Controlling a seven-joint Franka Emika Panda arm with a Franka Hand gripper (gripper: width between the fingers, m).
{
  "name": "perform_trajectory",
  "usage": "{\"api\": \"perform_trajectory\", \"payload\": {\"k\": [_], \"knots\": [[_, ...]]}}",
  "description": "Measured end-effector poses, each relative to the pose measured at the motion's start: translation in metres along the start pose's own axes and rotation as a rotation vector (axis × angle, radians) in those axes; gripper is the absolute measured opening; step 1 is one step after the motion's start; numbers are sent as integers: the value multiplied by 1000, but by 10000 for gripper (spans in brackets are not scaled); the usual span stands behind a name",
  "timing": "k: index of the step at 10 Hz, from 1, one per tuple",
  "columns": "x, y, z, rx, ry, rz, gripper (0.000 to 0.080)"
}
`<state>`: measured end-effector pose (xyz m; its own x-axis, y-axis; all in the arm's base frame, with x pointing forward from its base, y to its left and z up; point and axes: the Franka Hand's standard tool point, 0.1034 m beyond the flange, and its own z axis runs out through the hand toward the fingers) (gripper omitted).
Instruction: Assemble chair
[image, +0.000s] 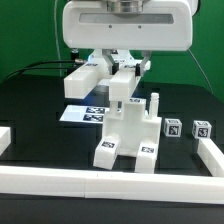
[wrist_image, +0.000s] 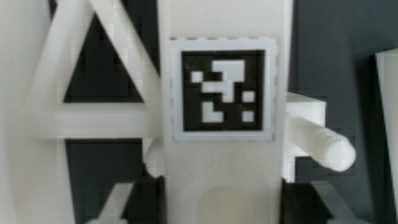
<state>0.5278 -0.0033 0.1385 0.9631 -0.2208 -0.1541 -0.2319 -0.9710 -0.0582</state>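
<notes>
The partly built white chair (image: 128, 135) stands in the middle of the black table. My gripper (image: 119, 93) hangs right over its far side. In the wrist view my gripper (wrist_image: 228, 202) is shut on a white upright chair part (wrist_image: 222, 60) that carries a black-and-white tag (wrist_image: 222, 90). The dark fingers (wrist_image: 173, 198) press on both of its sides. A round white peg (wrist_image: 331, 150) sticks out beside the part. A white ladder-like chair piece (wrist_image: 71, 100) is joined to the part. A second white post (image: 155, 104) stands on the assembly at the exterior view's right.
The marker board (image: 80, 113) lies on the table behind the chair at the exterior view's left. Two small tagged white parts (image: 171, 127) (image: 200, 128) sit at the right. A low white wall (image: 110, 180) runs along the front and the sides.
</notes>
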Motion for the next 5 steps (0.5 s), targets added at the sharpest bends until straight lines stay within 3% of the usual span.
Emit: {"api": "perform_trajectory", "payload": {"k": [1,2,3,5], "knots": [[0,0,-1,-11,0,-2,284],[4,-5,-12,-86,14,-39,284],[10,-13,-24,-98,27,-58,284],[13,-22,-24,-101,47,-70,284]]}}
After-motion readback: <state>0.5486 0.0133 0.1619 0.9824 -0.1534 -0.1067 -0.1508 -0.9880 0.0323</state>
